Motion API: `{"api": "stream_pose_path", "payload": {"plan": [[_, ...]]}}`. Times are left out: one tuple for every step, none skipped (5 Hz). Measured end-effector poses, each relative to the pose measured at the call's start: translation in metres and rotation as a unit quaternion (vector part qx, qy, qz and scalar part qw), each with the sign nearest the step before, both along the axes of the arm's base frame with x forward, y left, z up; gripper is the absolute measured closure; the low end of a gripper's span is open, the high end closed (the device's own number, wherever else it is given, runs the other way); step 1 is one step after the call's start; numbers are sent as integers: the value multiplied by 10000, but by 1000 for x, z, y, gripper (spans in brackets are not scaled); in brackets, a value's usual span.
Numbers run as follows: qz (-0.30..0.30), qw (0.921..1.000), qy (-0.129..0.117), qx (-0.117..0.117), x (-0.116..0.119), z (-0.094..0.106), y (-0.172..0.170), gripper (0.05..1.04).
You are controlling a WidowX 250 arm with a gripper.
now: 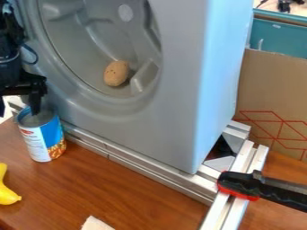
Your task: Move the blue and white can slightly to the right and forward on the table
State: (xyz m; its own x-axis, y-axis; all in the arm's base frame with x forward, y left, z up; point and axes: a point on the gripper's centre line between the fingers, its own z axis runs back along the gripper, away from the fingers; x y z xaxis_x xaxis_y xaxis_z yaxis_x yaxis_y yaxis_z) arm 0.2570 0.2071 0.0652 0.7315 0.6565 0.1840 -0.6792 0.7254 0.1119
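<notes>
Nearest me is a pale scrap (96, 223) on the tabletop (129, 193), well out in front of the grey housing (180, 81), which I'm using as my landmark; a black-and-red clamp (240, 183) sits on the metal rails (231, 211) by its near right corner. The can (45, 137) stands upright just off the housing's front left, and my gripper (19, 111) is down at its top, beside the housing's left edge. I read its fingers as apart, one down inside the can's open top and the other out past its left side; whether either touches, I can't tell. A yellow banana-like piece (7, 193) lies farther out from the housing's front left, and a brown potato-like piece (117, 73) rests in the housing's round recess. To handle the can well, I'd first sort out that uneven straddle: lift clear, centre over the can, then come down straight, so a fingertip doesn't press on the top and tip it. Its smooth round wall would probably slip under a shallow pinch, so I'd want even contact on both sides, a gentle squeeze, and room from the housing and its rail.
</notes>
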Motion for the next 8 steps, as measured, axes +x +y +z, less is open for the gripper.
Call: {"api": "stream_pose_path", "payload": {"plan": [[227,9996,18,-143,-6,-9,9,84],[330,9988,-172,-325,-3,-11,7,84],[414,9973,-228,-557,-5,-19,-3,84],[537,9956,-268,-717,-10,-21,-11,84],[570,9938,-278,-914,-13,-22,-27,84],[643,9894,-260,-1278,-14,-23,-50,83],[813,9824,-249,-1663,-23,-22,-71,83],[960,9782,-467,-1783,-26,-9,-81,84]]}}
